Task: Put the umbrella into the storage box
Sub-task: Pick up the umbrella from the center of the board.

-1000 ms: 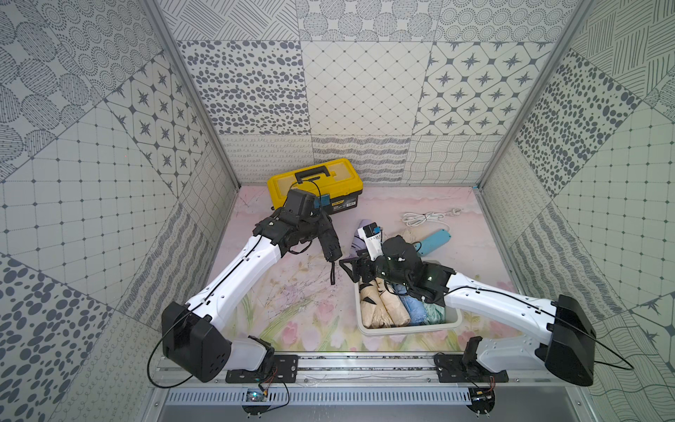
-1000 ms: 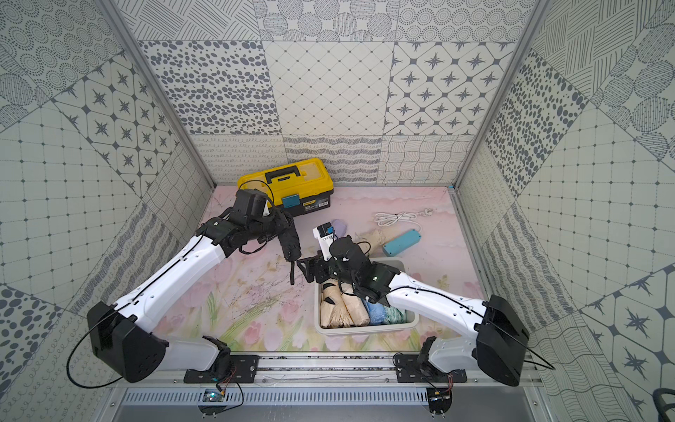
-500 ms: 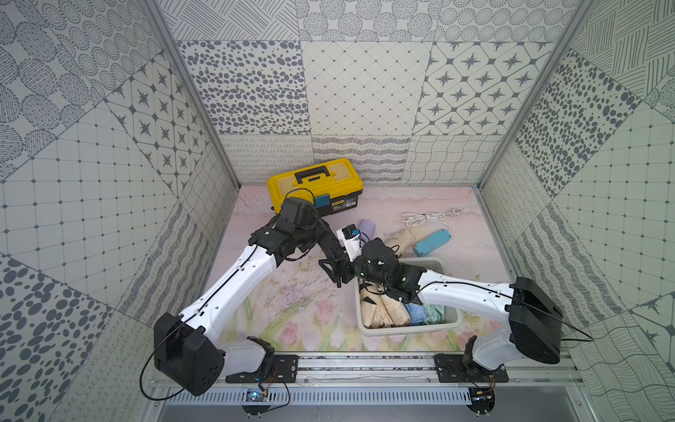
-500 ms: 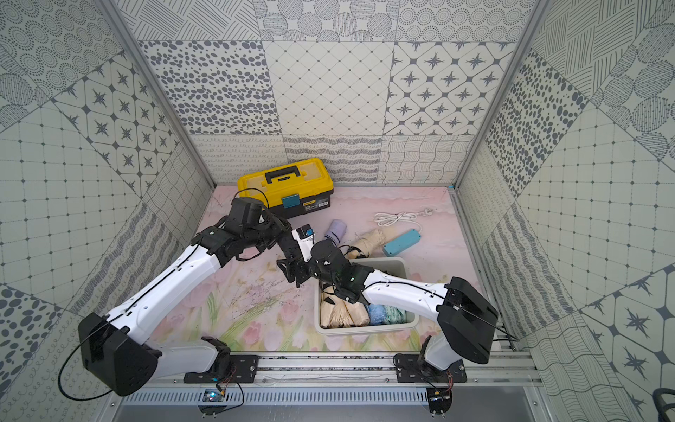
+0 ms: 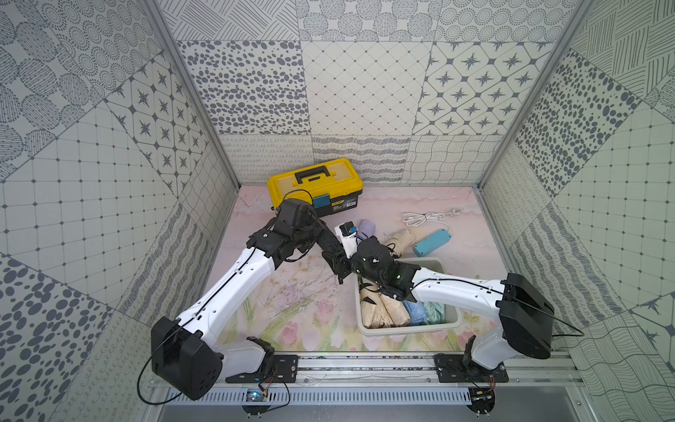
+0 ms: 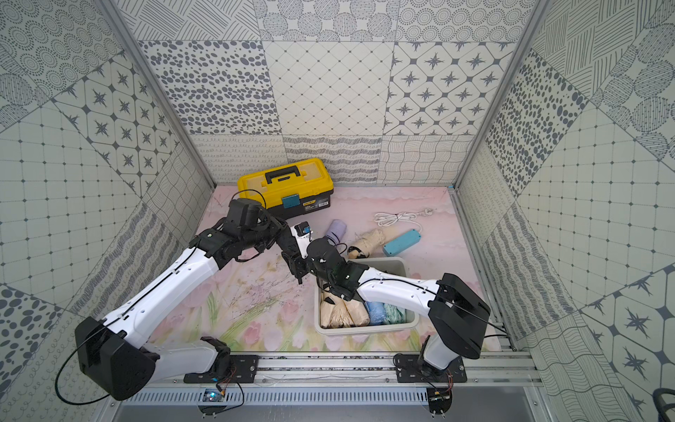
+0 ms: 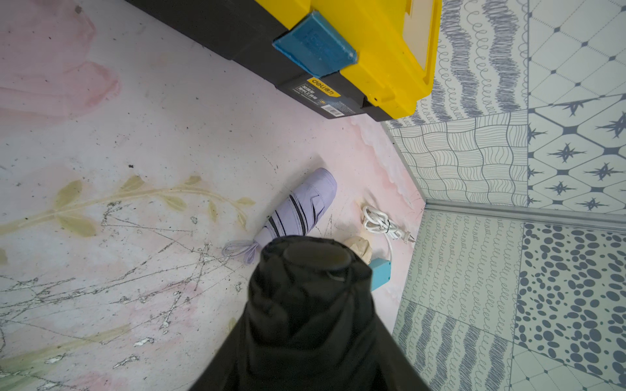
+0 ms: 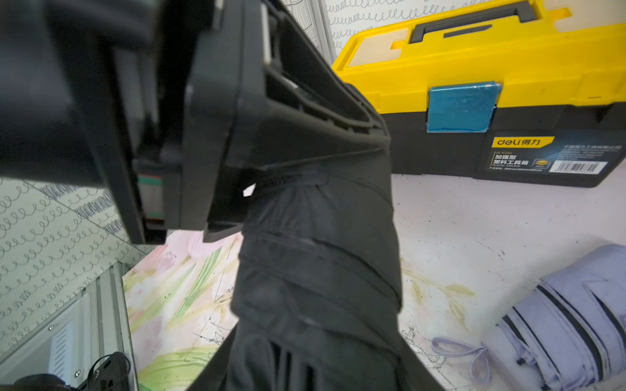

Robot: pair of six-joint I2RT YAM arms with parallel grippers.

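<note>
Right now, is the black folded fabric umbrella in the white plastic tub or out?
Out. The black umbrella is held over the floral mat, beside the white tub, not inside its rim.

Yellow-and-black toolbox (image 5: 315, 184) by back wall, coiled white cable (image 5: 420, 218), teal power strip (image 5: 431, 243), floral mat (image 5: 292, 310).

Enclosure: back wall of grey-on-white patterned tile-print panels (image 5: 361, 109), upper centre of frame. Matching patterned side walls slant down frame left (image 5: 91, 204) and frame right (image 5: 591, 204). Bare aluminium corner posts (image 5: 190, 91) sit at the joins. Desk (image 5: 292, 318): pink floral-print surface, scuffed with dark scratch marks (image 7: 135, 291). Silver aluminium rail (image 5: 365, 369) runs along the bottom edge. Light is even, shadows soft.
</note>
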